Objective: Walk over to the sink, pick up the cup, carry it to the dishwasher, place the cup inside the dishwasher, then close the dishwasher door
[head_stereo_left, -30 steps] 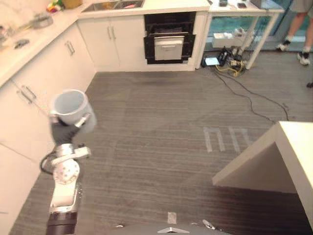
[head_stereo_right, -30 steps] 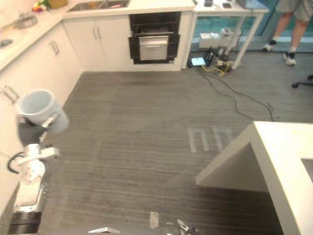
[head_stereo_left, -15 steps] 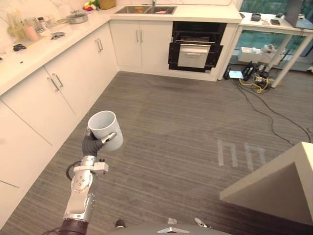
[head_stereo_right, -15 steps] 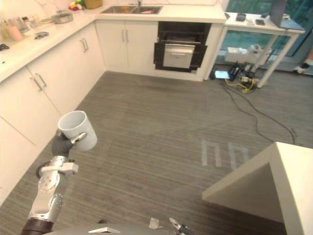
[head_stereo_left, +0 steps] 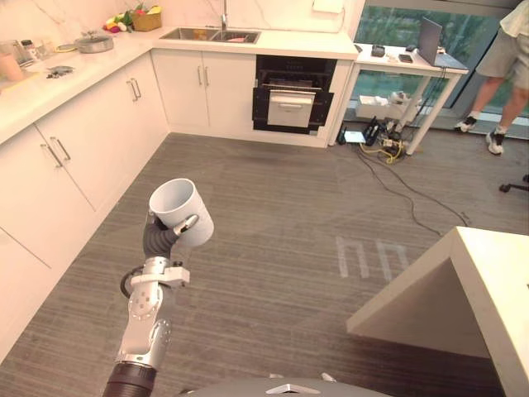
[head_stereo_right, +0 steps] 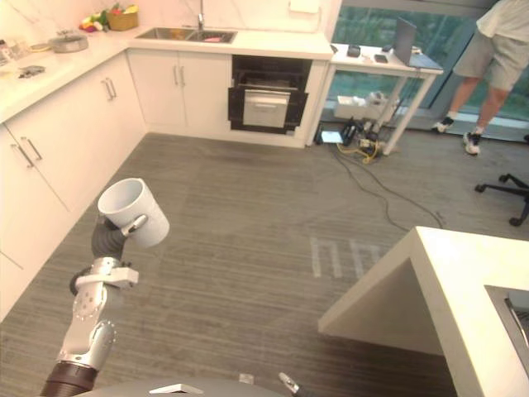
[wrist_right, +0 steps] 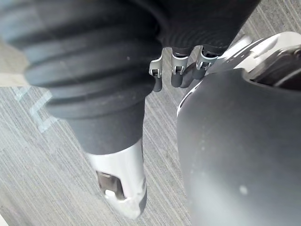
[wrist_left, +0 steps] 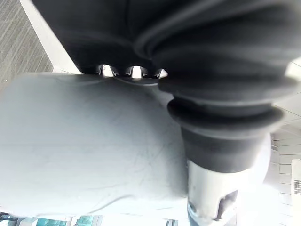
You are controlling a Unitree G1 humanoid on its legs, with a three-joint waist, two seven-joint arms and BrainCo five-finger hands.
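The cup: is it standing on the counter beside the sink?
No, the left hand holds the cup over the floor, away from the sink.

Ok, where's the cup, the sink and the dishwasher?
cup (head_stereo_left: 175,198): left eye view, inside its open mouth.
sink (head_stereo_left: 186,34): left eye view, on the left basin.
dishwasher (head_stereo_left: 290,110): left eye view, on its pale front panel.
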